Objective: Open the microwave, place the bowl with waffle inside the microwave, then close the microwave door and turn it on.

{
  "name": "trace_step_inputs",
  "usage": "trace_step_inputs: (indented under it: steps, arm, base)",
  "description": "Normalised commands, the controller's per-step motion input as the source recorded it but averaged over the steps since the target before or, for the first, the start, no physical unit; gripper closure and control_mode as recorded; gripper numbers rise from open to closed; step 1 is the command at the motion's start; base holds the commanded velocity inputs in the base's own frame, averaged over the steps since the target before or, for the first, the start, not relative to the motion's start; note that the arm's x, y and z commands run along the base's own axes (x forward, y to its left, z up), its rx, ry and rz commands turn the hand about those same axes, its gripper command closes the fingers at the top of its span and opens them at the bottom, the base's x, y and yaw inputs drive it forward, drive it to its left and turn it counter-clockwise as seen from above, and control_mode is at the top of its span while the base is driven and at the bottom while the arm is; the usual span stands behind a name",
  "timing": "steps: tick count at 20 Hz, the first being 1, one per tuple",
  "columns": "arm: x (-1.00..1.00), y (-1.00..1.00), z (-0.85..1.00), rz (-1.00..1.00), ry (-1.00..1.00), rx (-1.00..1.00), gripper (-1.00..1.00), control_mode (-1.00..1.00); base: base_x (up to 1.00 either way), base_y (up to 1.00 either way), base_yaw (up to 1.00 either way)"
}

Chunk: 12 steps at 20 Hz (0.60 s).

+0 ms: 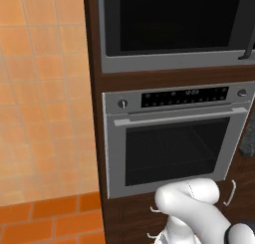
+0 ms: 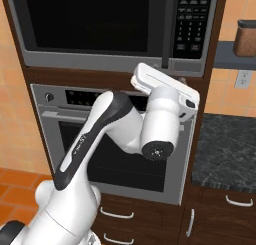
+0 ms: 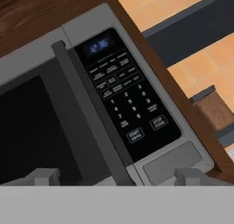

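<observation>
The gripper [image 3: 118, 176] stands with its tips wide apart and nothing between them, close below the microwave [image 2: 115, 26]. Just ahead is the dark vertical handle [image 3: 89, 113] of the microwave door [image 2: 90, 21] — shut — with the keypad [image 3: 125, 102] beside it, above the silver oven [image 1: 174, 138].

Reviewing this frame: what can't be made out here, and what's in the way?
- Keypad labels: too small and blurred in the hand view.
- Microwave top: cut off by the upper edge in both base views.
- Oven front: partly covered by the arm in the right base view.
- Hand: just its fingertips at the bottom of the hand view, wide apart.
- Canister: cut by the right edge, right base view.
</observation>
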Motion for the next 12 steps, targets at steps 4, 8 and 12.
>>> trace_step_inputs:
  steps: [4, 8, 12]
  arm:
    - [0.0, -0.65, -0.03, -0.1, 0.0, 0.08, -1.0, -1.0]
    - [0.0, -0.22, -0.01, -0.04, 0.0, 0.01, -1.0, -1.0]
    - [-0.05, 0.0, -0.01, -0.06, 0.08, 0.0, -1.0, -1.0]
  base:
    - [0.0, 0.0, 0.0]
    - [0.0, 0.0, 0.0]
    - [0.0, 0.0, 0.0]
